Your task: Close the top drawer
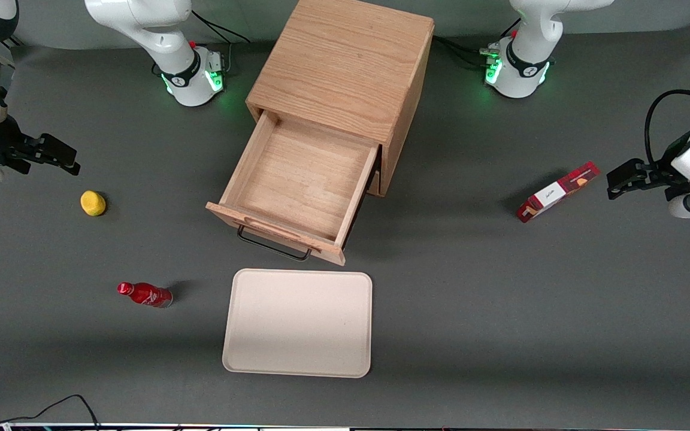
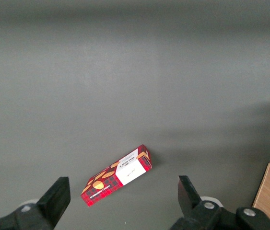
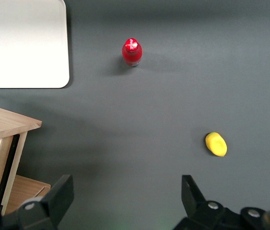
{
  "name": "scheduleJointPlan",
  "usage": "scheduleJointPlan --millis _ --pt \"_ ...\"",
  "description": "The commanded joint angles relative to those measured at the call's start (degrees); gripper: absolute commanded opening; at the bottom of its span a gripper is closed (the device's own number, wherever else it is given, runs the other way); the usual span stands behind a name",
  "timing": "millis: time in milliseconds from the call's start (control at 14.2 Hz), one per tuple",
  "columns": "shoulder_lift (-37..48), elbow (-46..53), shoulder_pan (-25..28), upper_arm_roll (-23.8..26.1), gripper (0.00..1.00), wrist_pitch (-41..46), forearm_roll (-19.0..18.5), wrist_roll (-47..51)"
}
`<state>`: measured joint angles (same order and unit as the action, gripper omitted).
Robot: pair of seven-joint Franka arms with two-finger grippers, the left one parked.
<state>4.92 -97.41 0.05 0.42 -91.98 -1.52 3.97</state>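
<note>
The top drawer [image 1: 300, 179] of the light-oak cabinet [image 1: 345, 66] stands pulled far out and is empty; its front lip with the black wire handle [image 1: 273, 245] faces the front camera. A corner of the drawer [image 3: 3, 125] shows in the right wrist view. My right gripper [image 1: 57, 157] hangs above the table toward the working arm's end, well apart from the drawer, a little farther from the camera than the lemon. It is open and empty, with its fingers [image 3: 58, 196] spread wide over bare table.
A yellow lemon [image 1: 93, 203] and a red bottle [image 1: 145, 294] lie toward the working arm's end. A beige tray [image 1: 298, 323] lies in front of the drawer. A red box [image 1: 557, 191] lies toward the parked arm's end.
</note>
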Motion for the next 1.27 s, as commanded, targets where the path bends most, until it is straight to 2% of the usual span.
scheduleJointPlan --millis 0,141,282,706,918,1200 --pt "-1.05 2.22 -1.1 0.55 1.0 1.37 -0.77 -1.51" --pt "-1.49 2.67 -1.1 0.46 1.0 1.37 -0.68 -1.25" --pt "-2.01 3.1 -1.63 0.37 1.0 1.28 1.68 -0.64" --pt "-1.67 5.74 -1.54 0.46 1.0 2.15 1.08 -1.87" --pt "-1.66 6.01 -1.54 0.46 1.0 3.64 2.04 -2.47" --pt "-4.9 9.94 -0.76 1.34 1.0 3.92 2.39 -2.83"
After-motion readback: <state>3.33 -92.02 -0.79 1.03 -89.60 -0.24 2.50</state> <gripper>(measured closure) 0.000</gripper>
